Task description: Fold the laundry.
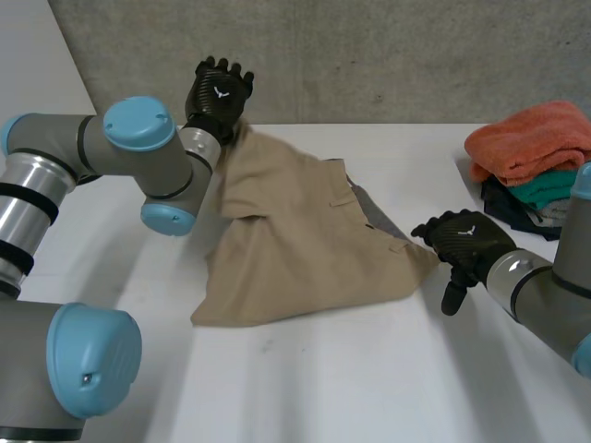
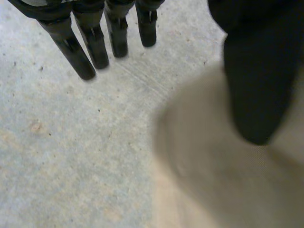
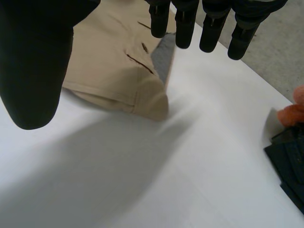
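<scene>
A tan garment (image 1: 295, 249) lies spread on the white table (image 1: 369, 388), with a grey lining showing at its right side. Its far left corner rises to my left hand (image 1: 220, 92), which is lifted at the table's back edge. In the left wrist view that hand's fingers (image 2: 90, 42) are straight and apart from the thumb (image 2: 254, 80), and tan cloth (image 2: 223, 185) lies close under the thumb. My right hand (image 1: 462, 242) hovers open just right of the garment's right corner (image 3: 154, 102), fingers (image 3: 209, 28) straight, touching nothing.
A pile of folded laundry stands at the table's far right: an orange towel (image 1: 531, 138) on top, with teal and dark pieces (image 1: 531, 198) under it. A concrete wall (image 1: 369, 55) runs behind the table.
</scene>
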{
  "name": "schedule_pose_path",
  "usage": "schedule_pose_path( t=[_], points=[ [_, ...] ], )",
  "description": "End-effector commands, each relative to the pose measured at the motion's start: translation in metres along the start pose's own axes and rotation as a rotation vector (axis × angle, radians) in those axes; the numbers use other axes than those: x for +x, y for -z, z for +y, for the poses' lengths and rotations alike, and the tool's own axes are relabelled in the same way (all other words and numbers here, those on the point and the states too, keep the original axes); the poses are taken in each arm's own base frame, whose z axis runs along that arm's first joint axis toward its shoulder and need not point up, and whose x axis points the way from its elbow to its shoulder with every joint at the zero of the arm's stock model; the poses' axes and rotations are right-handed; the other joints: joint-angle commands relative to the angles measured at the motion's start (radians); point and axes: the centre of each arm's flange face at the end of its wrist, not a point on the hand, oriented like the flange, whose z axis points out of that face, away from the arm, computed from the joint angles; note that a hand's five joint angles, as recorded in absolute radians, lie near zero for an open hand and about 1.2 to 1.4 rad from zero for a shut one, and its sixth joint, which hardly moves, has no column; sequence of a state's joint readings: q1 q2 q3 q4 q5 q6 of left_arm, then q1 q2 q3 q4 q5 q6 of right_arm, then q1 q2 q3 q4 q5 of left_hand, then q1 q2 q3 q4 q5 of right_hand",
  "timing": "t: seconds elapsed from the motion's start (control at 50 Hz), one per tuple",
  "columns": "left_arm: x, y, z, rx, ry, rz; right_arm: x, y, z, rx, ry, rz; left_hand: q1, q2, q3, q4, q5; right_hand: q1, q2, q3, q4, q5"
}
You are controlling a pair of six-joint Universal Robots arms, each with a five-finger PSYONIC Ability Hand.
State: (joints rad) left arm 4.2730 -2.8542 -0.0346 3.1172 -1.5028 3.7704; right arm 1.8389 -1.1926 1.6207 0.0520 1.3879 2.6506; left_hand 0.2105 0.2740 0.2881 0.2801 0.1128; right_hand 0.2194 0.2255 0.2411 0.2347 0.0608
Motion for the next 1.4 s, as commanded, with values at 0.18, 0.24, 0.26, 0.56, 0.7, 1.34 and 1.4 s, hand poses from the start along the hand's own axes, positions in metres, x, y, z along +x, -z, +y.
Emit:
schedule_pose_path(
  t=[0.18,0.24,0.26,0.56,0.7,1.34,1.4],
  points=[
    [-0.055,0.049,-0.045,-0.222,0.077,-0.062,0.004,0.009,0.0,0.099,0.132,-0.063,-0.036,-0.099,-0.114,-0.106,-0.113,0.248,0.242,0.227,0.233,0.232],
    [-0.051,0.075,-0.061,-0.25,0.105,0.018,0.004,0.006,0.001,0.118,0.162,-0.097,-0.036,-0.099,-0.114,-0.106,-0.113,0.322,0.316,0.3,0.306,0.306],
    [-0.045,0.095,-0.067,-0.281,0.126,0.078,0.004,0.004,0.003,0.129,0.183,-0.12,-0.018,-0.082,-0.096,-0.088,-0.095,0.377,0.371,0.356,0.362,0.361],
    [0.017,0.254,-0.07,-0.646,0.405,0.554,-0.005,-0.035,0.019,0.246,0.323,-0.227,0.661,0.597,0.583,0.591,0.584,0.36,0.354,0.339,0.345,0.344],
    [0.033,0.268,-0.054,-0.73,0.468,0.611,-0.009,-0.056,0.027,0.261,0.354,-0.226,0.458,0.395,0.381,0.389,0.381,0.559,0.553,0.537,0.544,0.543],
    [0.049,0.159,0.014,-0.638,0.148,0.336,-0.025,-0.046,0.019,0.183,0.221,-0.109,0.138,0.074,0.06,0.068,0.061,0.522,0.516,0.5,0.507,0.506],
    [0.052,0.155,0.02,-0.641,0.109,0.337,-0.025,-0.042,0.018,0.183,0.206,-0.115,0.153,0.089,0.075,0.083,0.076,0.492,0.486,0.471,0.477,0.477]
  ],
)
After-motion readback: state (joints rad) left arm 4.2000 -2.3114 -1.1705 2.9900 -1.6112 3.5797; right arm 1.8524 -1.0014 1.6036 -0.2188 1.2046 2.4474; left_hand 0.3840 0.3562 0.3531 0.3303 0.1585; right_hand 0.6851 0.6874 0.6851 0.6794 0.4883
